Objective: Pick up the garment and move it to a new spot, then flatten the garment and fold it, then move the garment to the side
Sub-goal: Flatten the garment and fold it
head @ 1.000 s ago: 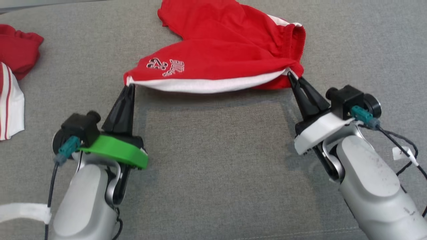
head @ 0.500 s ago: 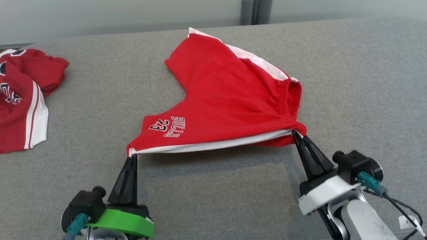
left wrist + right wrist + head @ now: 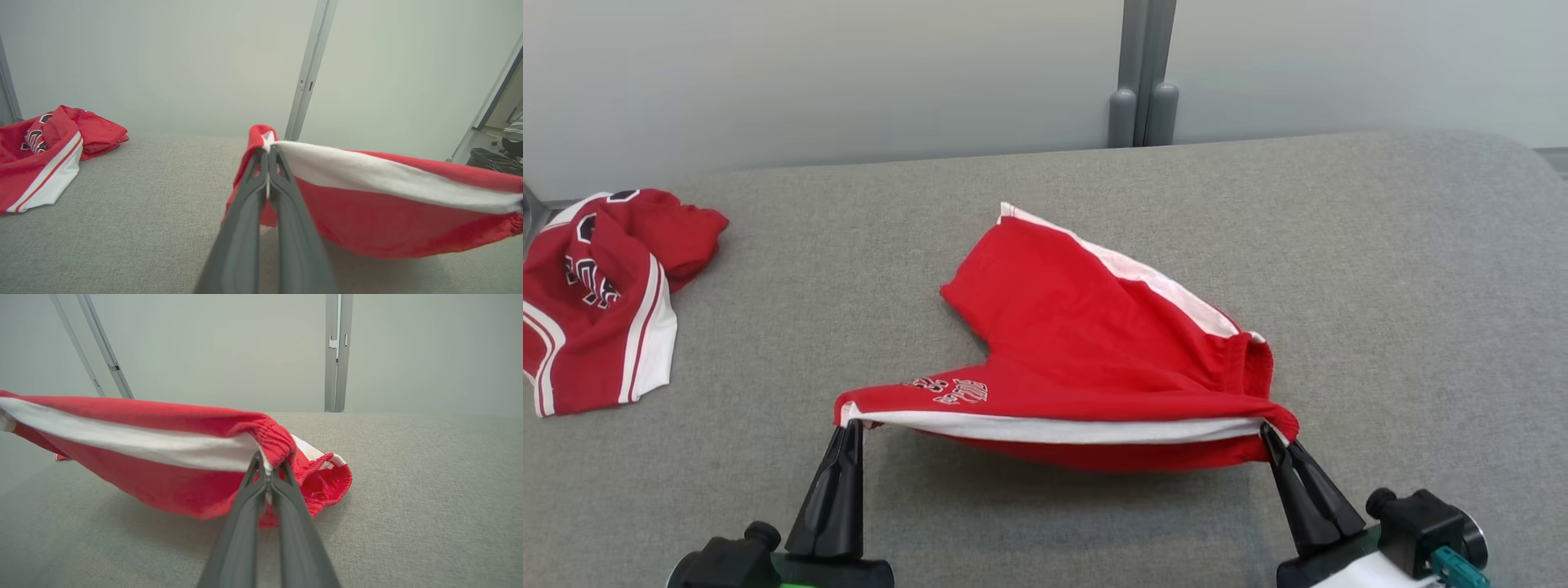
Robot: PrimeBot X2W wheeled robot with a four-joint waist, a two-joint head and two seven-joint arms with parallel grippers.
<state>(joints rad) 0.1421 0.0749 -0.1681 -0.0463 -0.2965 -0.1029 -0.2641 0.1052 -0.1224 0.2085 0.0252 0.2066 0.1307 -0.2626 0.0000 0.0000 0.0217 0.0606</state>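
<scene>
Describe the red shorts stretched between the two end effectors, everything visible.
The red shorts look like soft knit fabric, with a white side stripe, a gathered elastic waistband and small lettering near one leg hem. The left end effector is shut on the hem corner and the right end effector on the waistband corner, holding that striped edge taut and lifted. The far leg lies slightly rumpled on the grey cushioned surface.

Matt cloth garment point(image 3: 1086, 343); seemingly woven surface point(image 3: 1380, 269)
</scene>
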